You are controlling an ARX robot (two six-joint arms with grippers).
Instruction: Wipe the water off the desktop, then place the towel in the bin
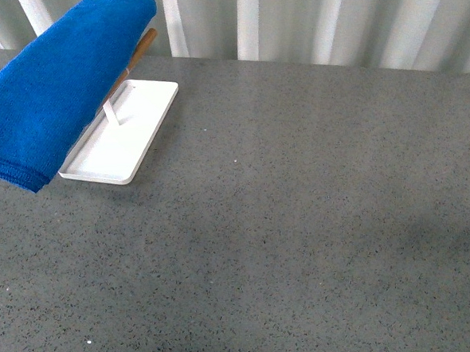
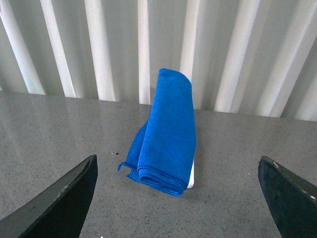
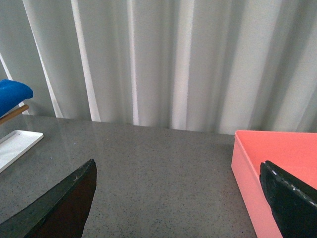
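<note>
The blue towel (image 1: 58,83) hangs folded over a wooden bar above the white tray (image 1: 121,139) at the far left of the speckled grey desktop (image 1: 301,220). It also shows in the left wrist view (image 2: 166,134) and partly in the right wrist view (image 3: 12,94). My left gripper (image 2: 178,198) is open, facing the towel from a distance, with nothing between its jaws. My right gripper (image 3: 178,198) is open and empty above the desktop, next to the pink bin (image 3: 272,173). No water shows clearly on the desktop. Neither arm shows in the front view.
The wooden bar (image 1: 136,58) stands on a thin white post on the tray. A white corrugated wall (image 1: 329,19) runs along the desktop's far edge. The tray's corner shows in the right wrist view (image 3: 15,146).
</note>
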